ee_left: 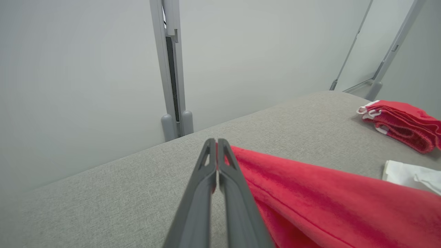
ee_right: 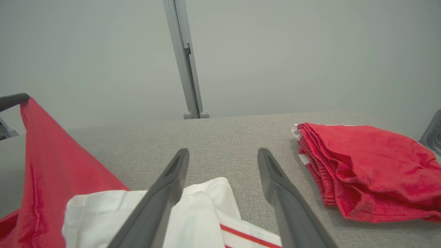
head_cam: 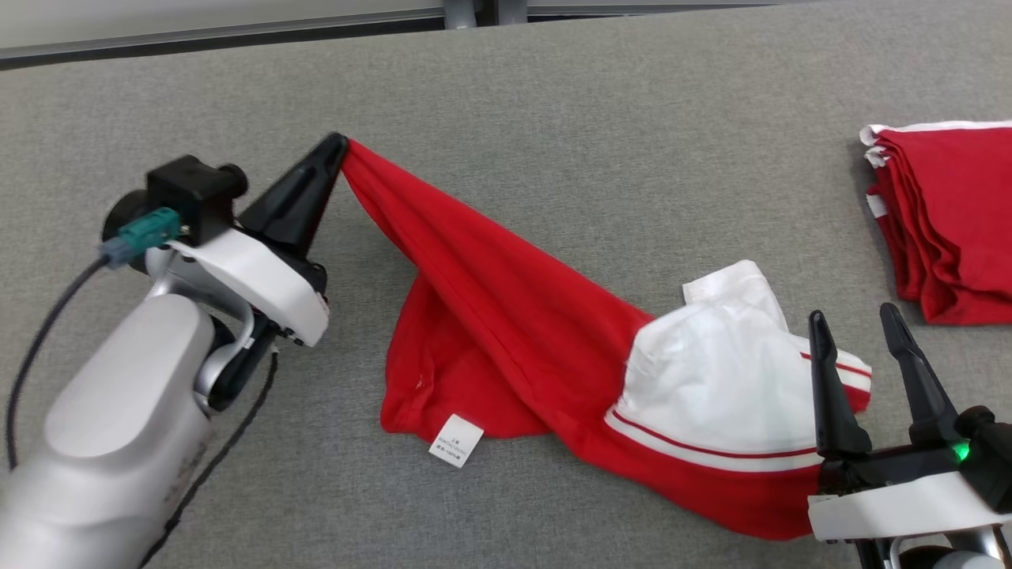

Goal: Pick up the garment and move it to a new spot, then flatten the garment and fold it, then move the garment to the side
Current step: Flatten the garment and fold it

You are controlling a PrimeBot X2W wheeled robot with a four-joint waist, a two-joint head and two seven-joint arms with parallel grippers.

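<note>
**Item:** garment (head_cam: pixel 514 316), red with a white panel.
**Location:** middle of the counter (head_cam: pixel 553 95), running from its left half down toward the near right corner. One red corner is lifted clear of the surface, and the rest drapes down and rests in loose folds.
**Material and shape:** soft matte knit. The red body is pulled into a taut ridge below the raised corner and slackens into a crumpled pouch nearer the front edge. The white panel is puffed and creased, and bordered by white bands with thin red stripes. A small white care label (head_cam: pixel 456 440) hangs from the near hem.
**Handling (judged):** light, limp and without stiffness. It will sag, bunch and twist wherever it is unsupported. It is not fragile and hardly slippery, and the counter's coarse grey weave probably drags on it. Best held at corners, hems or the striped band, where the layers are thicker. Two grips set well apart should spread it flat.
**Left claw** (head_cam: pixel 338 146): fingers pressed together on the raised red corner, with cloth pinched at the very tips.
**Right claw** (head_cam: pixel 852 314): fingers spread wide and holding nothing, poised at the white striped end. Whether it touches the cloth cannot be told.
**Also present:** folded red pile (head_cam: pixel 949 221) with white trim, at the right edge, well apart from the garment.
</note>
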